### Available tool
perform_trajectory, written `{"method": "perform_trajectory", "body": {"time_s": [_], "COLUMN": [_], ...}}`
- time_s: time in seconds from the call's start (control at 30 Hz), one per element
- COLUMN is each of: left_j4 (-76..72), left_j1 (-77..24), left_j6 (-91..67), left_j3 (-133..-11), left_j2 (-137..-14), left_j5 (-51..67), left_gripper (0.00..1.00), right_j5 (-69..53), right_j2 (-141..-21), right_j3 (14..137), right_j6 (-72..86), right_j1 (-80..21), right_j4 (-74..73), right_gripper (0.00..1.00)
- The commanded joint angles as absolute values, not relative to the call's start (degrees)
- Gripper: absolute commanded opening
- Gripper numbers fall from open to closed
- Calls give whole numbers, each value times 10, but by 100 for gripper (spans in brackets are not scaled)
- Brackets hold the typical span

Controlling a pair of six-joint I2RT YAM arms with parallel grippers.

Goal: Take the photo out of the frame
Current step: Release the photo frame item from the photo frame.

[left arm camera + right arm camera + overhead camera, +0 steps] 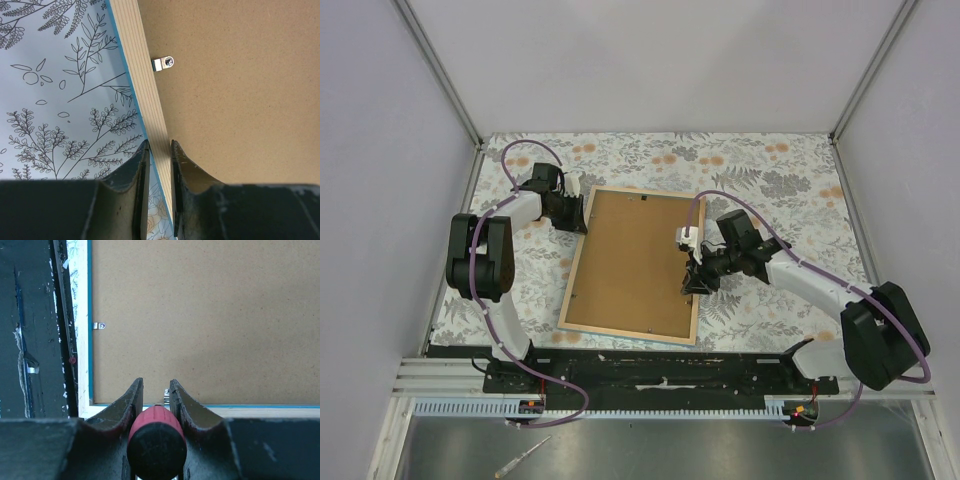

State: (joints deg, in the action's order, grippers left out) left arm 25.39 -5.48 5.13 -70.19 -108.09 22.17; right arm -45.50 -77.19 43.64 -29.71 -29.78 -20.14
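Top view: bright, even, diffuse light from above. Soft, faint shadows under both arms on the table cover (770, 170); no glare. Wrist views: photo (210, 315), brown back up, sharp and flatly lit. Left fingers (136, 175), right fingers (131, 402) and red handle (155, 415) dark, blurred. Dim shadow crosses frame (145, 100) by left fingers.

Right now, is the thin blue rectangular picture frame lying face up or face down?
Face down: the frame shows its light wood back, and the brown backing board faces up.
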Motion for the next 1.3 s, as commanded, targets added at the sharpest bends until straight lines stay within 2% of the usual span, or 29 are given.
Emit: {"method": "perform_trajectory", "body": {"time_s": [0.0, 1.27], "left_j4": [246, 247], "left_j1": [-48, -48], "left_j6": [41, 41], "left_j3": [-699, -698], "left_j2": [-1084, -1084], "left_j5": [220, 231], "left_gripper": [2, 2], "right_j5": [-444, -359], "right_j2": [-776, -747], "right_j3": [446, 419], "right_j6": [-287, -299], "right_j1": [-299, -327], "right_j4": [-176, -107], "right_gripper": [0, 0]}}
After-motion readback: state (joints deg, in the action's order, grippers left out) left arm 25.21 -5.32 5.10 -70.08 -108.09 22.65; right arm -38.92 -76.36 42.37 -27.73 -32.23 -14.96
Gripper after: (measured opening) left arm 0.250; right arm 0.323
